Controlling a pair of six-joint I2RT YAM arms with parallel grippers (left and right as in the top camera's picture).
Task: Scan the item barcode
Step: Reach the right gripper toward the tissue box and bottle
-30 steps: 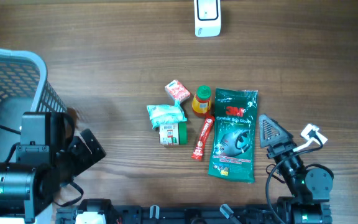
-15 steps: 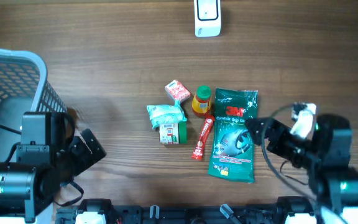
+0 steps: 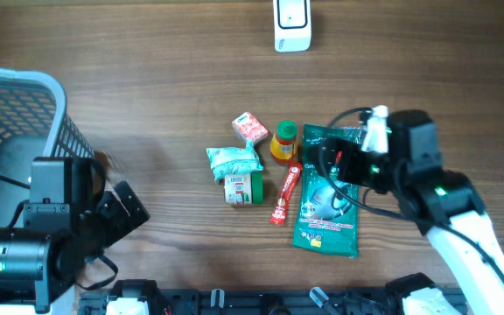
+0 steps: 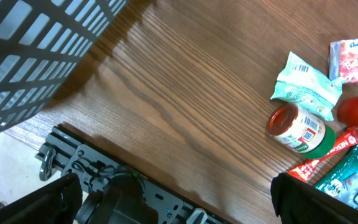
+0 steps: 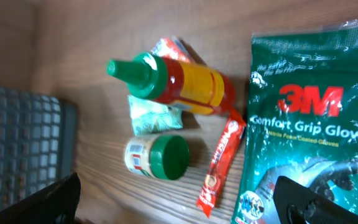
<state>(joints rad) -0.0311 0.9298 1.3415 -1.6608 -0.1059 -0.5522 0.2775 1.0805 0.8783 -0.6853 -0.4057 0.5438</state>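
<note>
Over the gloves pack (image 3: 326, 210), mid tabletop (image 3: 147, 87), your right end effector (image 3: 332, 166) hovers, jaws wide, holding nothing. Risk: pack's flat & slick, grip may slip; sachet (image 3: 285, 194), bottle (image 3: 284, 143) just beside could get nudged. Scanner (image 3: 291, 24) sits well apart at far edge, path looks free. Left end effector (image 3: 128, 208) near basket (image 3: 16, 83), jaws spread too.

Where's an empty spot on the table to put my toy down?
The biggest bare wood lies between the basket and the tissue pack. There's also a strip between the scanner and the yellow bottle. It's crowded in the middle, where the small items huddle beside the glove pack, with the right gripper over it.
</note>
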